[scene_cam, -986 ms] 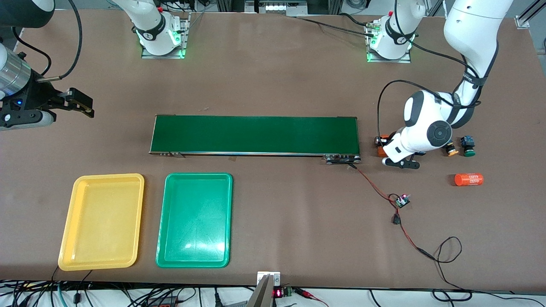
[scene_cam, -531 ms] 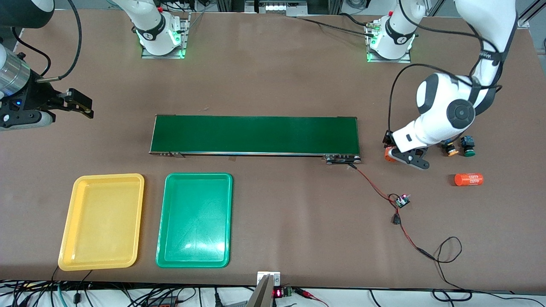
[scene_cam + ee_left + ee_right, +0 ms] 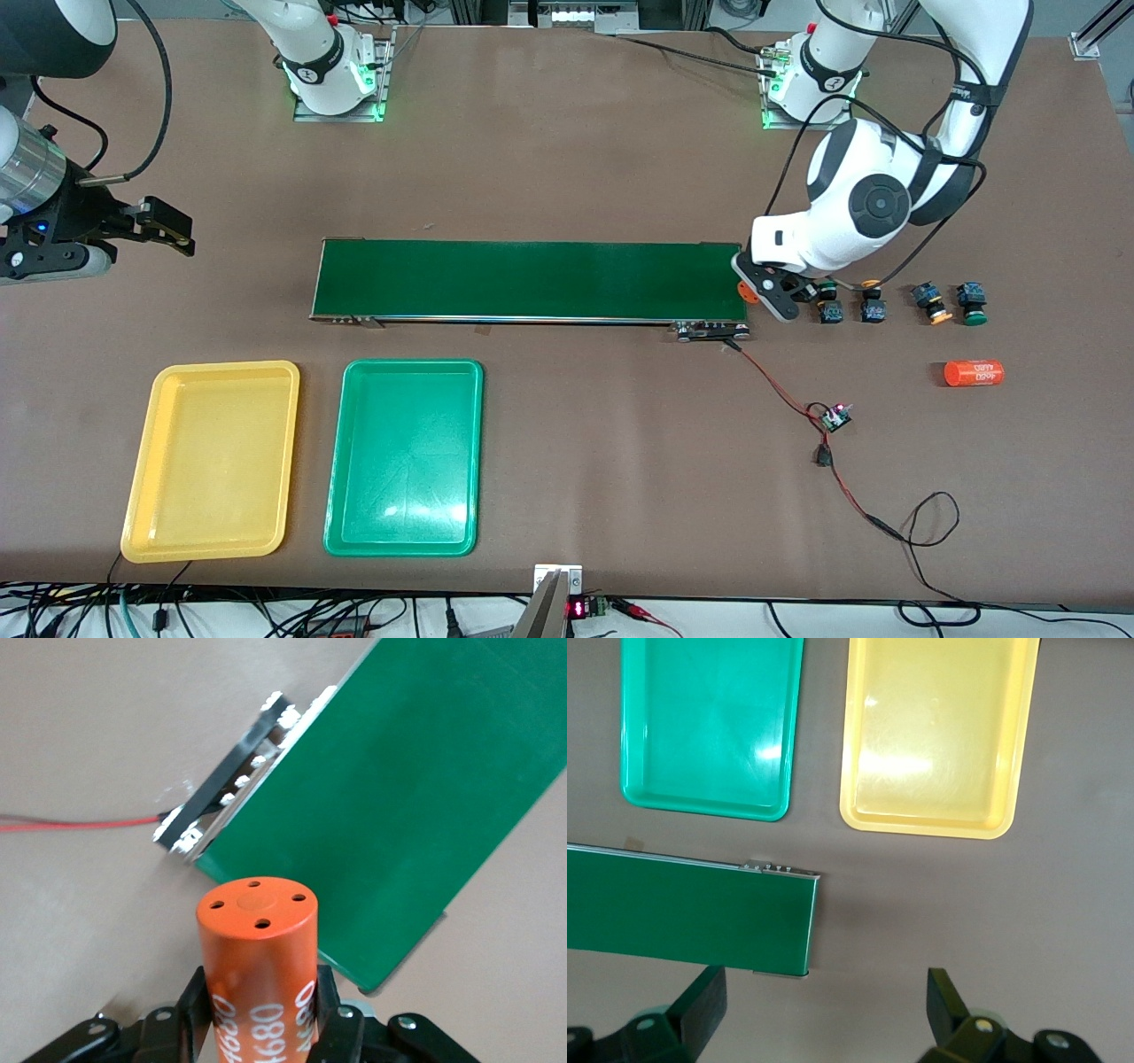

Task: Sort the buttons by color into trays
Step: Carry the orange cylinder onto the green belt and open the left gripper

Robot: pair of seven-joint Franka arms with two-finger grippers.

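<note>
This was a robotics lab, or an automation test cell. Two white robot arms were bolted by metal base plates (image 3: 338,97) to a wide brown table (image 3: 567,159). A short dark-green conveyor belt (image 3: 530,280) lay on it, wired by a red lead (image 3: 775,385) to a small bare circuit board (image 3: 835,416) (its tiny lights glowing). Loose cables (image 3: 266,616) ran along the table's near edge, and aluminium framing (image 3: 461,11) stood at the top of the front view.

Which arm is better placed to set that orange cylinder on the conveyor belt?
Left. Its gripper already holds the orange cylinder over the conveyor belt's end. The right gripper waits open, empty, past the belt's far end.
</note>
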